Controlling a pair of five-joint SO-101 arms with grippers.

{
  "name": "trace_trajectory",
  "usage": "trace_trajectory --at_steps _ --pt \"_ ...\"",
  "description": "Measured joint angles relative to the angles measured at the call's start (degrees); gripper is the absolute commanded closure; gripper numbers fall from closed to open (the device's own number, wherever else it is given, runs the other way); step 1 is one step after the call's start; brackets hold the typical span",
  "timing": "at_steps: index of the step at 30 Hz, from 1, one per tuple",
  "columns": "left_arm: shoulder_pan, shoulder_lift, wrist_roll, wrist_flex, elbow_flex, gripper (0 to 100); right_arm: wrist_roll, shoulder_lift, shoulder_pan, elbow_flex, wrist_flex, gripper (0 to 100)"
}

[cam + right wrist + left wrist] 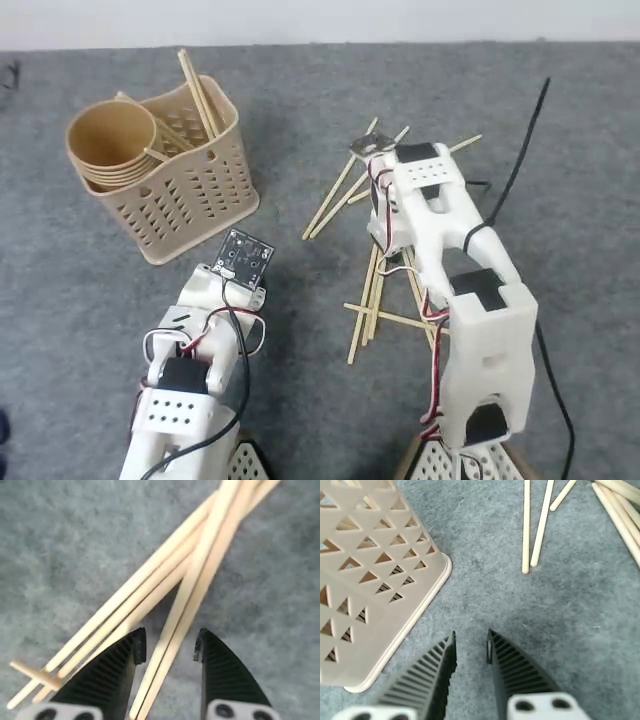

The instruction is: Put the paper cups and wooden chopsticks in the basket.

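Wooden chopsticks (366, 300) strewn, basket (190, 190) nearby, grey carpet (300, 100)

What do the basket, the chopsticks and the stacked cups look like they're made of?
The basket looks like moulded beige plastic, smooth, with regular triangular cut-outs. The chopsticks seem bare pale wood, matte and unvarnished. The stacked cups look like tan paper, with thin nested rims and a dull surface, though thin plastic cannot be ruled out.
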Motion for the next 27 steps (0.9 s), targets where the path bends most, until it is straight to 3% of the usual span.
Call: trace_trajectory --at_steps 5,9,11,21,27 --pt "0.00 0.00 0.00 0.00 0.00 91 0.00 -0.35 0.00 3.60 -3.78 84.0" --pt "0.00 0.00 0.00 0.00 0.00 91 1.93 -1.49 0.35 5.45 -5.19 99.8" --pt "0.00 0.00 0.00 0.00 0.00 91 2.90 -1.58 1.23 5.80 -5.71 96.3" --pt "0.00 0.00 0.00 0.00 0.00 91 3.52 -1.49 4.57 6.07 -5.45 99.2" --pt "0.00 0.00 0.00 0.00 0.00 91 5.63 -5.01 6.24 0.26 4.13 99.2"
